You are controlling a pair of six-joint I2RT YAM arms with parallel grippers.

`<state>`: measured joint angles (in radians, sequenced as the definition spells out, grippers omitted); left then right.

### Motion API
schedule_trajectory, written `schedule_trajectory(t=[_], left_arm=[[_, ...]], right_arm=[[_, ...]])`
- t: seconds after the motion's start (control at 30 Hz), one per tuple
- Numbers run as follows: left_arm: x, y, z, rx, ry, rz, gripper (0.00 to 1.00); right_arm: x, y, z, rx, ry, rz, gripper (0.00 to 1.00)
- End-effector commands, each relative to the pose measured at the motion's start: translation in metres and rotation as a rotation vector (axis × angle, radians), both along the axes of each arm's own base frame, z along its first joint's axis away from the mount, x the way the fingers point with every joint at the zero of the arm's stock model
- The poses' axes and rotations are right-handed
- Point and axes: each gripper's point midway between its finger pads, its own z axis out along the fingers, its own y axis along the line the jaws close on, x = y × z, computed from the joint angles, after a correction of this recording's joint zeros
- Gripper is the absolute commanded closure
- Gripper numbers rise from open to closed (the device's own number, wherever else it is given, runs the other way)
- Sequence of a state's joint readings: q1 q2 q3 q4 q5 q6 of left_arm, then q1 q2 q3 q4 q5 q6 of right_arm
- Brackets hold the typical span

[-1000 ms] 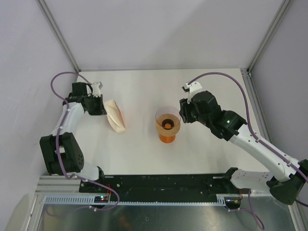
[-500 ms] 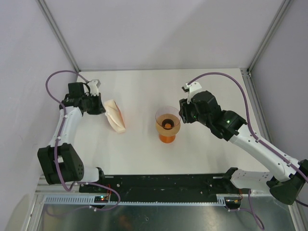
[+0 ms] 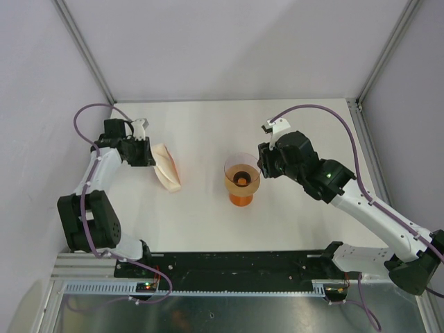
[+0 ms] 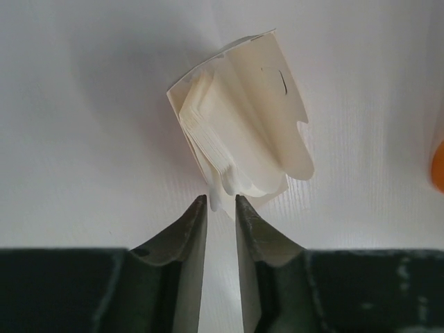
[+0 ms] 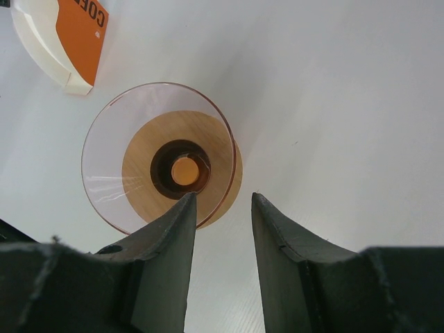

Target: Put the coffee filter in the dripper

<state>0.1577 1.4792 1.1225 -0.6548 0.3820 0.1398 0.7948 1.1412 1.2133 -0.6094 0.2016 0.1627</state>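
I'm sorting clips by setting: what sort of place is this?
Probably a lab robot test cell: a white table enclosed by plain panels on metal posts, with a dripper and filter stack.

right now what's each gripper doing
left gripper: slightly open, tips at the filter stack
right gripper: open by the dripper, holding nothing

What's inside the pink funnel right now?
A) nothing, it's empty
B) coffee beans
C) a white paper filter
A: the right wrist view looks straight through the dripper down to its hole, and there is no paper in it. The stack of filters lies on the table, apart from it.
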Motion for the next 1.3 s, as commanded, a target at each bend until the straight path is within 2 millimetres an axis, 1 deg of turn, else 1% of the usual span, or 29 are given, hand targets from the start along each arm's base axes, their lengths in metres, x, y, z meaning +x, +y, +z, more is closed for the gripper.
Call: schedule_trajectory(t=[0.0, 0.1, 0.2, 0.47, 0.57, 0.67, 0.87, 0.97, 1.1, 1.27], left_arm=[[0.018, 0.008, 0.015, 0.023, -0.065, 0.005, 0.76], [0.019, 0.009, 0.016, 0.021, -0.069, 0.010, 0.81], [0.019, 0.010, 0.016, 0.022, -0.069, 0.013, 0.83], [0.015, 0.014, 0.012, 0.018, -0.062, 0.015, 0.85], [0.014, 0.011, 0.010, 0.004, -0.056, 0.007, 0.85], [0.015, 0.008, 0.008, -0.014, -0.048, 0.000, 0.83], [0.018, 0.005, 0.011, -0.032, -0.057, -0.007, 0.83], [0.019, 0.005, 0.009, -0.035, -0.050, -0.006, 0.87], [0.020, 0.004, 0.010, -0.042, -0.052, -0.004, 0.98], [0.017, 0.002, 0.016, -0.046, -0.066, -0.011, 1.00]], right_arm=[[-0.001, -0.001, 0.012, 0.027, -0.030, -0.005, 0.57], [-0.001, -0.001, 0.012, 0.027, -0.031, -0.004, 0.57], [-0.001, -0.001, 0.012, 0.025, -0.031, -0.006, 0.57], [-0.001, 0.000, 0.009, 0.019, -0.024, -0.001, 0.57], [-0.001, 0.001, 0.010, 0.023, -0.025, 0.002, 0.57], [-0.001, 0.001, 0.011, 0.024, -0.028, 0.003, 0.57], [-0.001, -0.001, 0.010, 0.019, -0.028, -0.002, 0.56], [-0.001, -0.001, 0.010, 0.020, -0.028, -0.002, 0.56], [-0.001, -0.001, 0.009, 0.016, -0.027, -0.001, 0.56], [0.000, 0.000, 0.009, 0.014, -0.027, 0.000, 0.56]])
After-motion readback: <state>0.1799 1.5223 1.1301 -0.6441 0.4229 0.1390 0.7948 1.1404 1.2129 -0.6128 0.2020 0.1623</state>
